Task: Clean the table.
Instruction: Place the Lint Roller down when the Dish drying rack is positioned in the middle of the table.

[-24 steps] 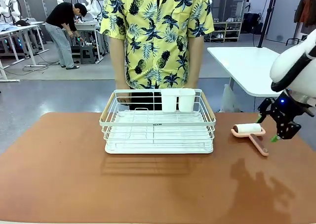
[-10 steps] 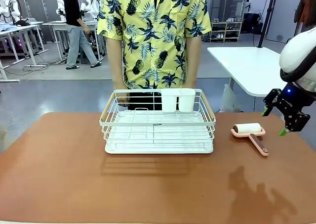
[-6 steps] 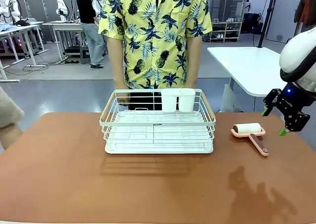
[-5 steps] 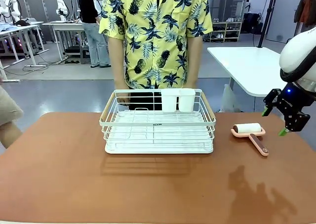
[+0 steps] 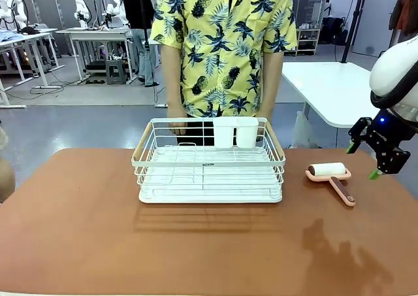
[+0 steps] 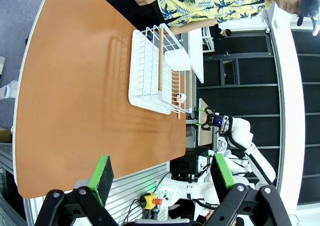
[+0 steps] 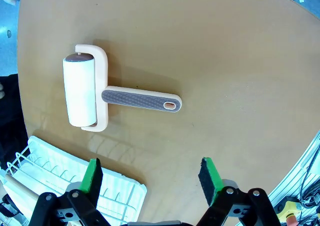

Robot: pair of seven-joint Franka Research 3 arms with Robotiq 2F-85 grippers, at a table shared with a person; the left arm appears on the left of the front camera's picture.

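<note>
The big brown table (image 5: pixel 78 230) fills the near part of the room. On it sits a white wire rack (image 5: pixel 209 162) with a tiny dark label on its front rim — too small to read. A pink lint roller (image 5: pixel 332 178) lies to its right. The right gripper (image 5: pixel 371 159) hangs above the roller, jaws wide open, holding nothing — it has risen a little. The left gripper (image 6: pixel 162 178) is wide open and empty too. The person in the yellow shirt (image 5: pixel 225 48) has stepped a little to the right.

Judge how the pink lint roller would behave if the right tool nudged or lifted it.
The lint roller lies flat, its handle likely stopping it from rolling. It looks like light, stiff plastic, so a nudge would probably slide or pivot it. The ribbed handle should grip well.
</note>
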